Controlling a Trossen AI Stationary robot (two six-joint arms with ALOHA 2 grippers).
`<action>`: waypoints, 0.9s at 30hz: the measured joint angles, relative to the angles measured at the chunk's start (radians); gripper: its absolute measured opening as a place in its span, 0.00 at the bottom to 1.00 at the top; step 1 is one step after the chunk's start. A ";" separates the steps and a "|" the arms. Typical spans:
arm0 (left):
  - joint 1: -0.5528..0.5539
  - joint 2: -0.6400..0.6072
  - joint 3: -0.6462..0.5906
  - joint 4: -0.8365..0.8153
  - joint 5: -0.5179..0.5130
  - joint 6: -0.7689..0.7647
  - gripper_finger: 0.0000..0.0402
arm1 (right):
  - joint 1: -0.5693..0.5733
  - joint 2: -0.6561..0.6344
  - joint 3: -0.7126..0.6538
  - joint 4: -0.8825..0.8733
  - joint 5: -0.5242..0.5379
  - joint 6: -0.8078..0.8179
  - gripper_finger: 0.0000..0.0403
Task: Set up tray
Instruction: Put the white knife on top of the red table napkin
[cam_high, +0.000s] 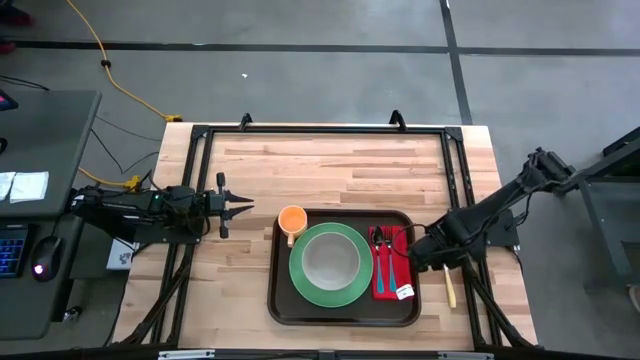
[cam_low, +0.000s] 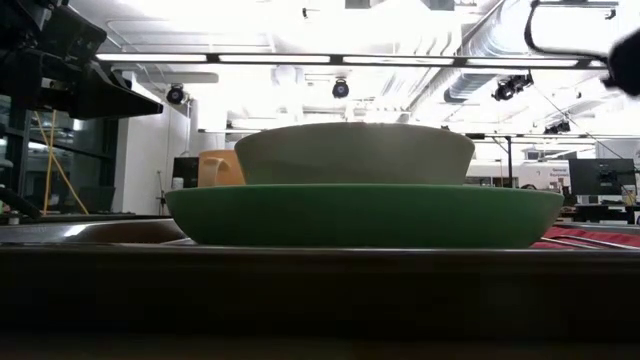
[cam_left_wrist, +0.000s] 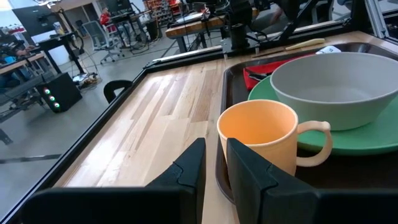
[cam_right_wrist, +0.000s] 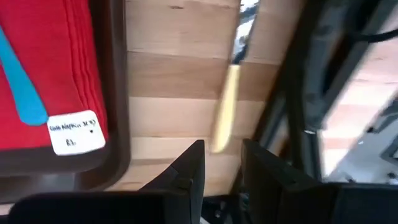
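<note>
Tray (cam_high: 345, 315) on the bench (cam_high: 330, 165) at 6 o'clock, carrying green plate (cam_high: 303, 283), bowl (cam_high: 331, 259), orange cup (cam_high: 292, 220) and red napkin (cam_high: 398, 270). Left hand (cam_high: 243, 206) at 9 o'clock, slightly parted, grasping nothing. Right hand (cam_high: 412, 254) at 3 o'clock by the tray's rim, slightly parted, empty, knife (cam_high: 449, 285) lying beside.

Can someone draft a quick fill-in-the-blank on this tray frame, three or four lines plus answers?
1. The grey bowl sits on the ______ plate.
2. The orange mug stands in the tray, at the corner nearest the ______ hand.
3. The blue spoon lies on the ______ napkin.
4. The cream-handled knife lies ______ the tray, on the table, by the right hand.

Answers: green; left; red; outside
</note>
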 joint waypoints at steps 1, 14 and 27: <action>0.000 0.000 0.000 0.000 0.000 0.000 0.24 | 0.000 0.000 -0.027 0.027 -0.003 0.003 0.21; 0.000 0.000 0.000 0.000 0.000 0.000 0.24 | 0.000 0.001 -0.243 0.270 -0.035 0.010 0.21; 0.000 0.000 0.000 0.000 0.001 0.000 0.24 | 0.020 0.001 -0.312 0.313 -0.055 0.009 0.21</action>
